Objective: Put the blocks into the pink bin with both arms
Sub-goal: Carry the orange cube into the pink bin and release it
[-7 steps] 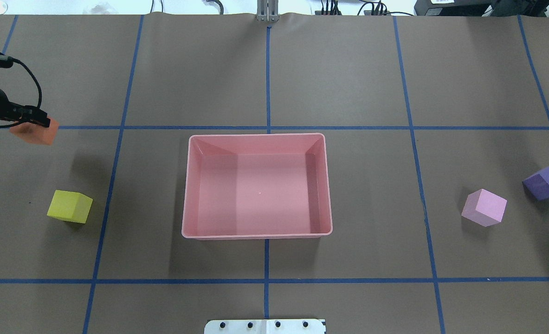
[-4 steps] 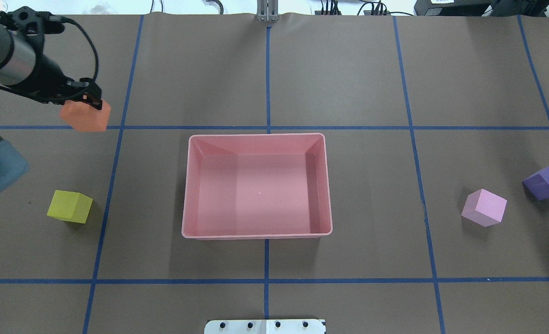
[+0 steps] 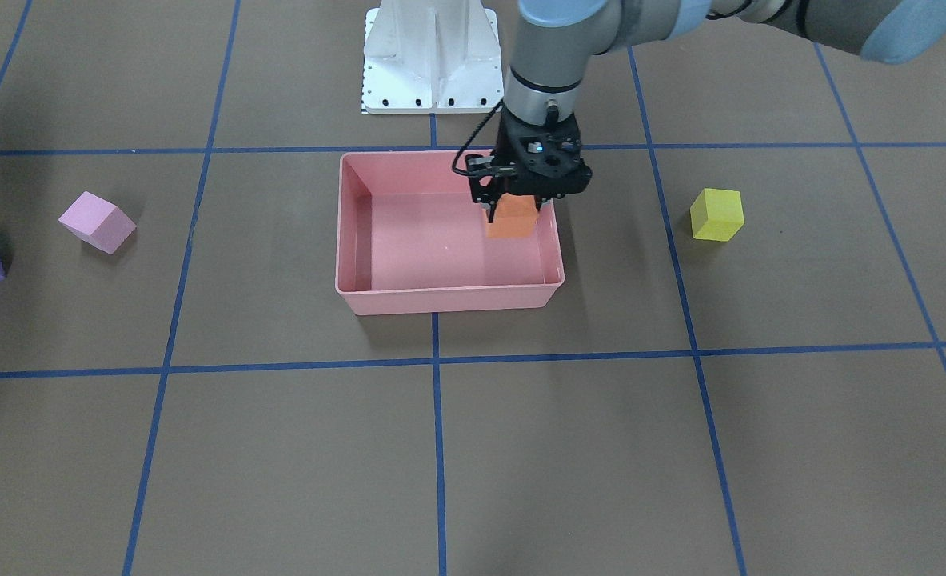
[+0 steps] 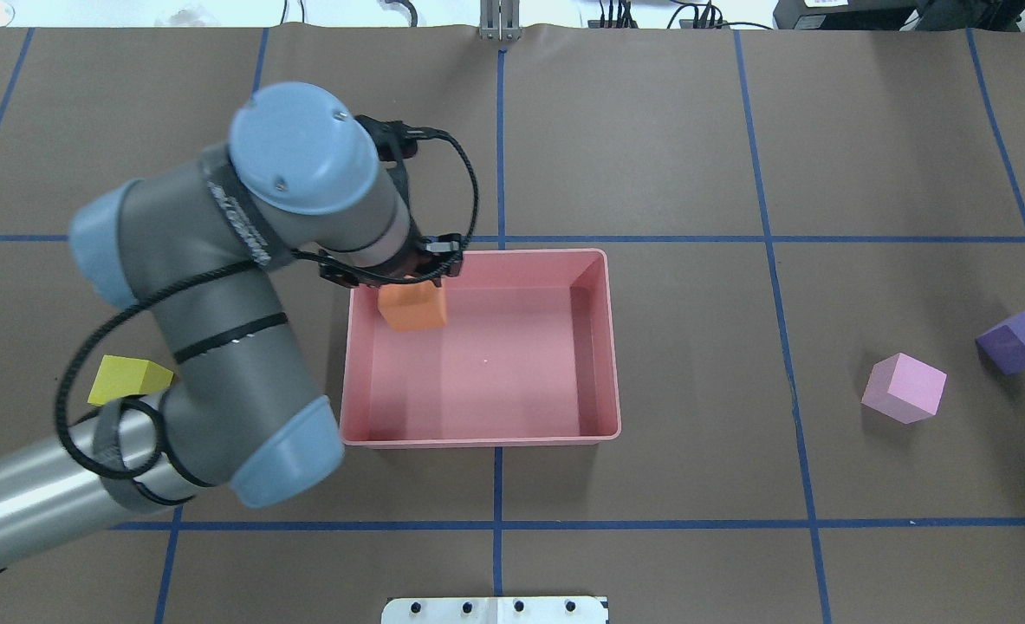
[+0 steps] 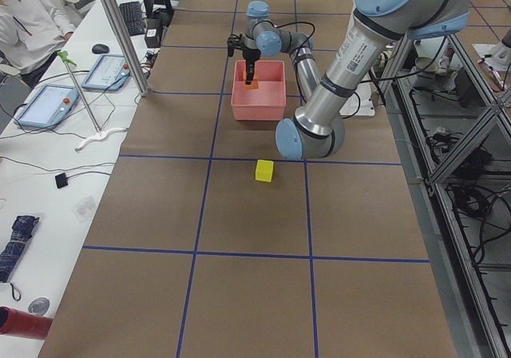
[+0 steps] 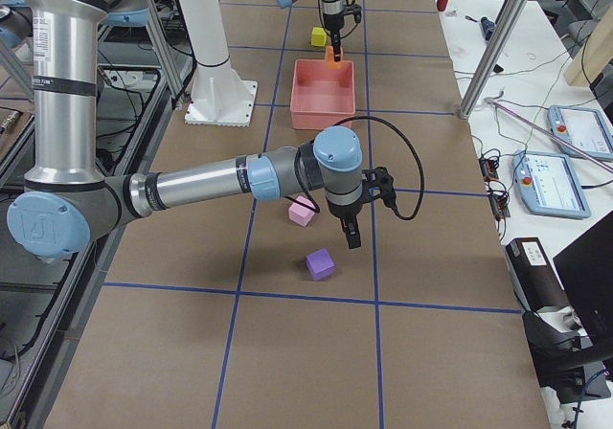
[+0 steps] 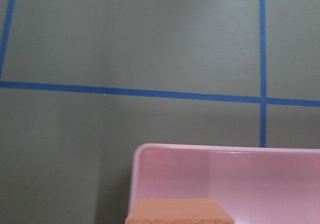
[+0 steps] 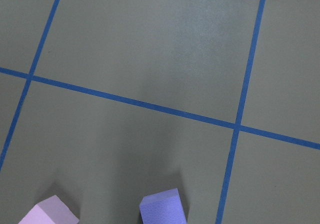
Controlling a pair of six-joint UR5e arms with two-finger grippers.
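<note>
The left gripper (image 3: 522,200) clamps a small matte orange cube (image 4: 412,306) over the ten o'clock corner of the salmon-pink bin (image 4: 477,440), seen from overhead. The right gripper (image 6: 351,233) hangs near the purple cube (image 6: 320,263); its jaws cannot be told

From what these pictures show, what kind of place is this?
Most likely a robotics laboratory workcell: a grey-silver jointed robot arm over a brown paper-covered table gridded with blue tape, tablet-like control pendants on a white side bench, and a person beside it.
</note>
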